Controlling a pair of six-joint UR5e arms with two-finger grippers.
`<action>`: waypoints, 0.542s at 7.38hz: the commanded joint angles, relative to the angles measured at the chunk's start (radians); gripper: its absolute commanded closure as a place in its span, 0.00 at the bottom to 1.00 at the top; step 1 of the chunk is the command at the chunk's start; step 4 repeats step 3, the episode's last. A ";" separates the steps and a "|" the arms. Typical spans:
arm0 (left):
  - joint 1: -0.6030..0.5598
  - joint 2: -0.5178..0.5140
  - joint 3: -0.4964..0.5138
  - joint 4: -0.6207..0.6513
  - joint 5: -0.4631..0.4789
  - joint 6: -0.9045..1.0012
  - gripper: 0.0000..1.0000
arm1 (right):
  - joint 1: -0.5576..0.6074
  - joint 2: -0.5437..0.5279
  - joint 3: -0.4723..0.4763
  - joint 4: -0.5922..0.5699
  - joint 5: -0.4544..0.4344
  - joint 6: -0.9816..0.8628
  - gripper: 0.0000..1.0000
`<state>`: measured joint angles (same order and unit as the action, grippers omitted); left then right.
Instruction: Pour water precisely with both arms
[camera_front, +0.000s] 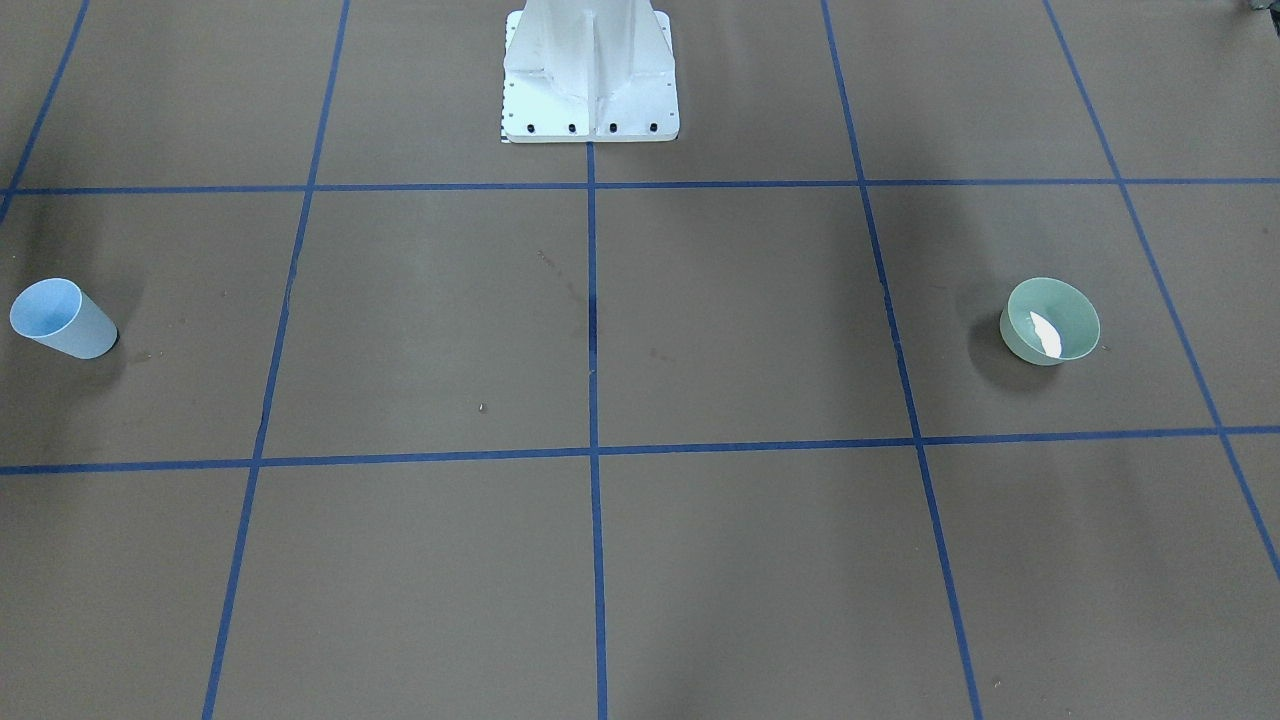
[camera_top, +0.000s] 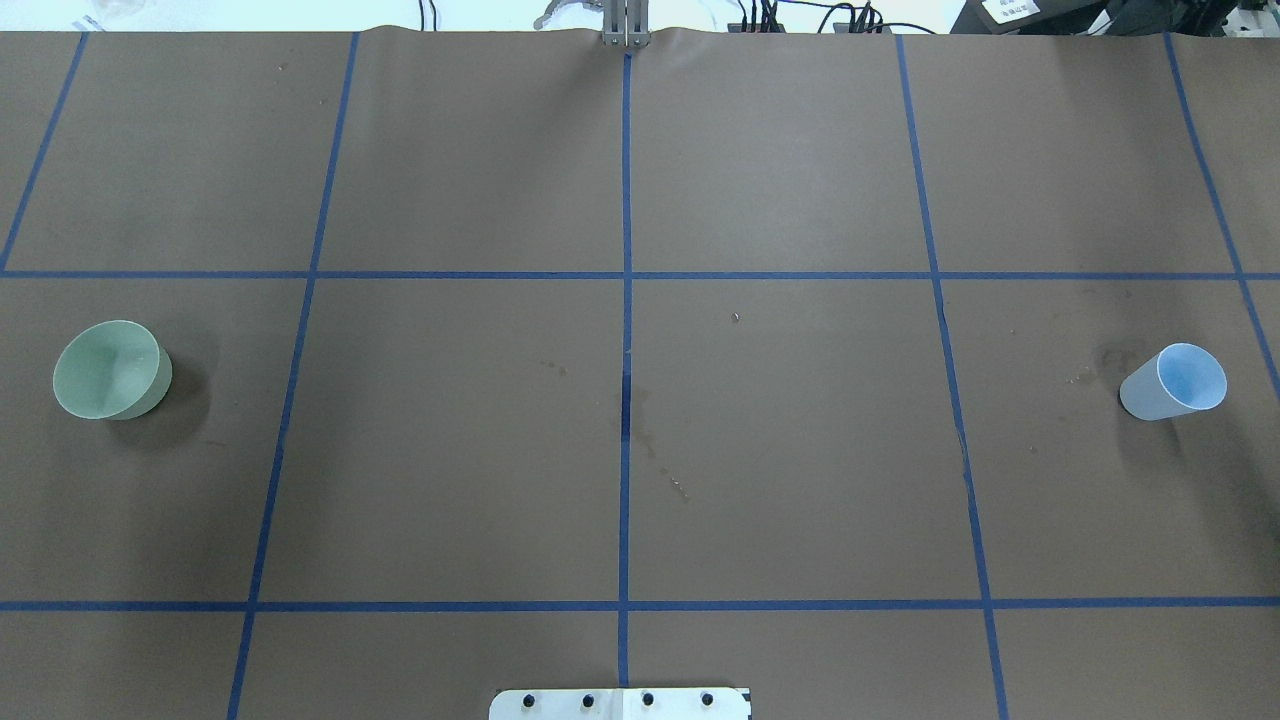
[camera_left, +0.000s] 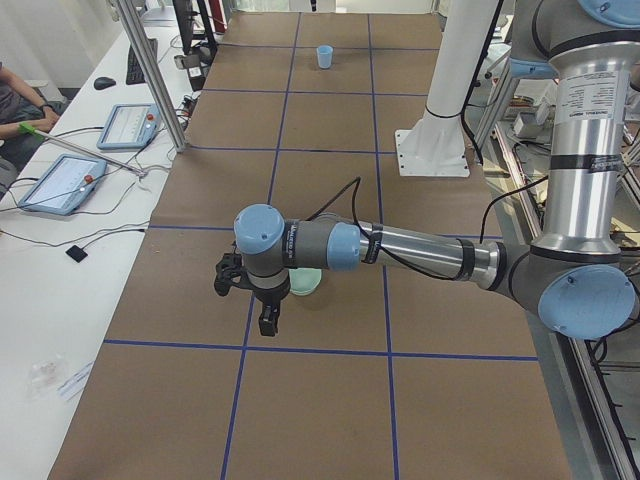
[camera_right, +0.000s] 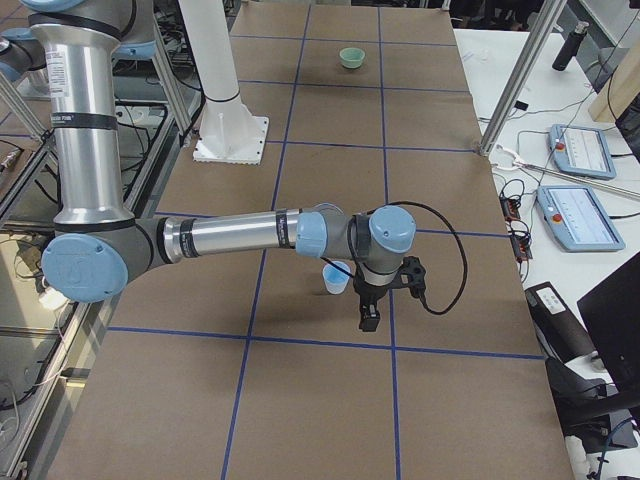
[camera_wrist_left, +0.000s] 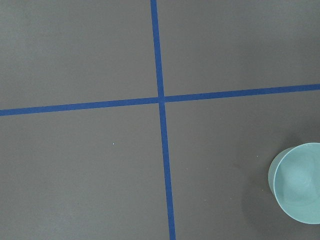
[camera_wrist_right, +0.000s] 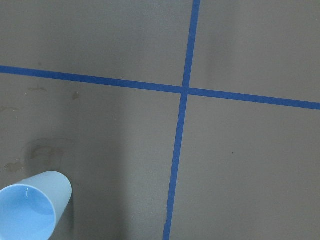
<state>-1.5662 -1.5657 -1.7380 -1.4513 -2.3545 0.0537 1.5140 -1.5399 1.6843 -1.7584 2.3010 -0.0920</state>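
Note:
A pale green cup (camera_front: 1050, 320) stands upright on the brown table on my left side; it shows in the overhead view (camera_top: 110, 370) and the left wrist view (camera_wrist_left: 297, 189). A whitish glint of water (camera_front: 1046, 333) lies inside it. A light blue cup (camera_front: 62, 318) stands on my right side, also in the overhead view (camera_top: 1175, 382) and the right wrist view (camera_wrist_right: 32, 210). My left gripper (camera_left: 268, 322) hangs above the table beside the green cup (camera_left: 305, 282). My right gripper (camera_right: 368, 318) hangs beside the blue cup (camera_right: 336, 278). I cannot tell whether either is open or shut.
The white bolted pedestal (camera_front: 590, 80) stands at the table's robot-side edge. Blue tape lines (camera_top: 626, 300) divide the brown mat into squares. Small damp stains (camera_top: 650, 450) mark the middle. Tablets and cables (camera_left: 60, 180) lie on the operators' bench beyond the mat.

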 joint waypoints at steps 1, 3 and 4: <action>0.000 -0.001 0.000 -0.001 0.001 0.002 0.00 | 0.000 0.000 0.000 -0.001 0.000 0.000 0.00; 0.000 -0.007 -0.002 -0.003 0.001 0.002 0.00 | 0.000 0.000 0.000 -0.001 0.000 0.000 0.00; 0.000 -0.007 -0.002 -0.003 0.001 0.002 0.00 | 0.000 0.000 0.000 -0.001 0.000 0.000 0.00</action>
